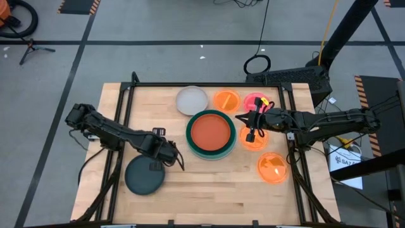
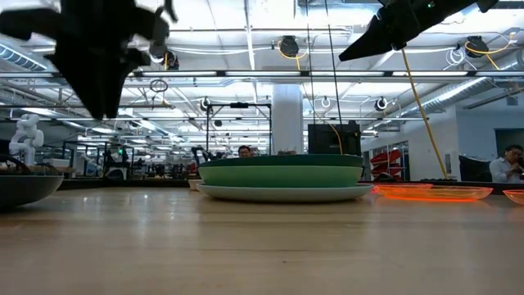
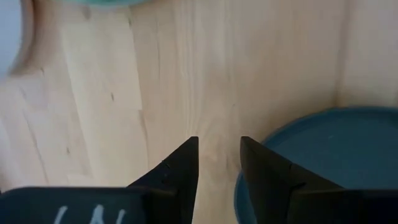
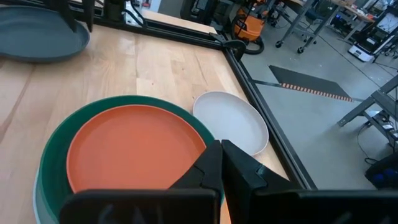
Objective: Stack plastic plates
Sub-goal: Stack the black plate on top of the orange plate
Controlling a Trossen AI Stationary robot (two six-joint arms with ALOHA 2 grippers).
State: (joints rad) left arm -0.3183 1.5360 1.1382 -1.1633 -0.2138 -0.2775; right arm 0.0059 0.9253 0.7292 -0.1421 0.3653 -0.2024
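Seen from above, a stack stands at the centre of the frame: the rust-orange plate (image 1: pixel 211 132) sits on top of a dark green plate (image 1: pixel 190 142), with paler rims showing beneath. Still loose on the table (image 1: pixel 209 190) are the dark grey plate (image 1: pixel 142 178) at lower left, the beige plate (image 1: pixel 192 100) just above the stack, and four small translucent plates at right, one of them pink (image 1: pixel 252 99); by this count the job looks under halfway done. The left gripper (image 1: pixel 174 158) hangs between the grey plate and the stack, while the right gripper (image 1: pixel 252 126) hovers over the small plates. From table height, the stack fills mid-frame, a translucent orange plate (image 2: pixel 432 192) glowing to its right, both arms dark shapes overhead. The left wrist camera shows its fingers (image 3: pixel 180 171) slightly spread and holding nothing, the grey plate's rim just beside them. The right wrist camera shows its fingers (image 4: pixel 208 169) pressed together and empty, looking across the stack with the beige plate beyond.
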